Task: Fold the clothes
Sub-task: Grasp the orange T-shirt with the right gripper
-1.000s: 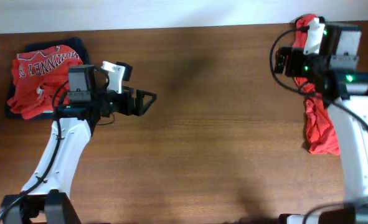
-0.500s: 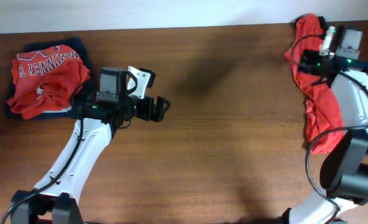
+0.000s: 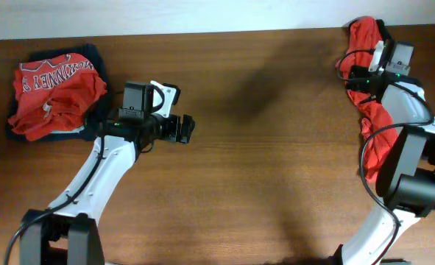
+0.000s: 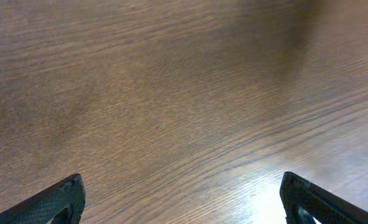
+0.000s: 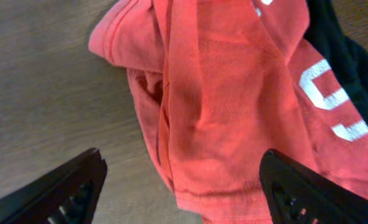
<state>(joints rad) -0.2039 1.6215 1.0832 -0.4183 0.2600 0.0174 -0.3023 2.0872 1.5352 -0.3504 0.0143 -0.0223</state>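
An unfolded orange-red T-shirt (image 3: 379, 136) with white lettering lies crumpled along the table's right edge, and a dark garment (image 5: 342, 53) lies under it. My right gripper (image 5: 190, 193) hovers at that shirt's left edge. It is open, with one finger over bare wood and the other finger over the red cloth, whose hem lies between them. At the far left sits a pile of clothes: an orange-red lettered shirt (image 3: 55, 92) on top of a navy one (image 3: 92, 53). My left gripper (image 3: 184, 129) is open over bare wood to the right of that pile and holds nothing.
The brown wooden table (image 3: 276, 162) ends at a white strip along the back (image 3: 165, 16). The right arm's links and cables (image 3: 412, 154) run over the lower part of the red shirt.
The right wrist has moved down toward the red shirt and its jaws have narrowed a little. The left gripper has shifted slightly to the right, still open.
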